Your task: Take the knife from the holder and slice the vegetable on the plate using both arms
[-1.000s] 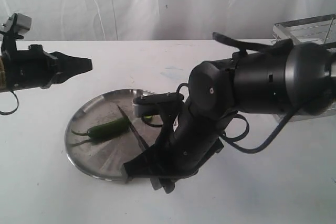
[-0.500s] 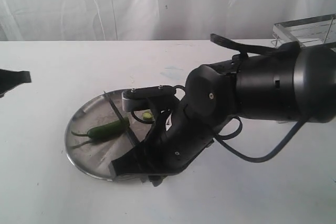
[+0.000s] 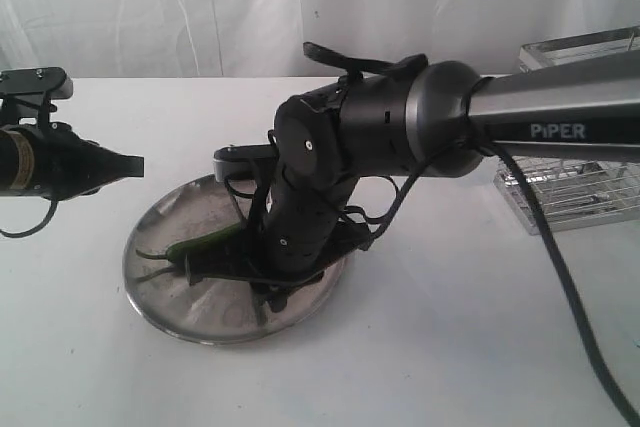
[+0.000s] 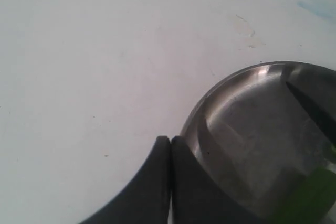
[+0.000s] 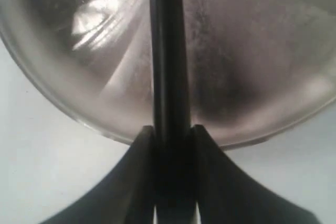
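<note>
The steel plate [image 3: 152,247] lies at the front left of the table with the green vegetable [image 3: 205,245] on its left half. My right arm [image 3: 340,142] bends down over the plate and hides most of the knife there. In the right wrist view my right gripper [image 5: 170,129] is shut on the dark knife [image 5: 168,51], whose blade runs out over the plate [image 5: 252,51]. My left gripper [image 3: 135,162] hovers left of the plate, shut and empty. Its wrist view shows the gripper [image 4: 170,140] beside the plate's rim [image 4: 210,103], with the blade tip [image 4: 310,103] and the vegetable [image 4: 310,198].
The wire holder [image 3: 570,192] stands at the right edge of the white table [image 3: 450,347]. A white curtain [image 3: 300,7] hangs along the back. A black cable [image 3: 560,277] trails from the right arm across the table's right side.
The right arm has swung left and further over the plate with the knife, covering its right half. The left gripper drew back to the left edge of the view, then came back towards the plate.
</note>
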You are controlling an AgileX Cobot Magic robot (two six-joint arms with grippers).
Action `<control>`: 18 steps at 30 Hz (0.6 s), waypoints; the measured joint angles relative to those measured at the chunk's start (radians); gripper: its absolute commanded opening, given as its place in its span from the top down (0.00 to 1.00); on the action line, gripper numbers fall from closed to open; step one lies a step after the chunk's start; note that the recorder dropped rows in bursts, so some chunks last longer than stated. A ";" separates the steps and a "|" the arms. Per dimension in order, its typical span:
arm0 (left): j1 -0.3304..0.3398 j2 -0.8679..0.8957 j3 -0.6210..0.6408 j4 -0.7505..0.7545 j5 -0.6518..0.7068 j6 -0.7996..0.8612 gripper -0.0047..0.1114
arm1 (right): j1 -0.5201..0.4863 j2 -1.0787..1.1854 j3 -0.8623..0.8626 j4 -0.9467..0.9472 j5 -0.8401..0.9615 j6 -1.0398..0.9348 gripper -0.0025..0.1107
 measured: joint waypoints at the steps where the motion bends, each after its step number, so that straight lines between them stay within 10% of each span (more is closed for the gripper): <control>1: 0.000 0.005 0.000 -0.022 0.000 0.019 0.96 | 0.000 0.006 -0.001 0.000 0.004 0.000 0.98; 18: 0.000 0.111 0.000 -0.097 -0.225 0.198 0.96 | 0.000 0.014 -0.002 0.000 0.033 -0.005 0.98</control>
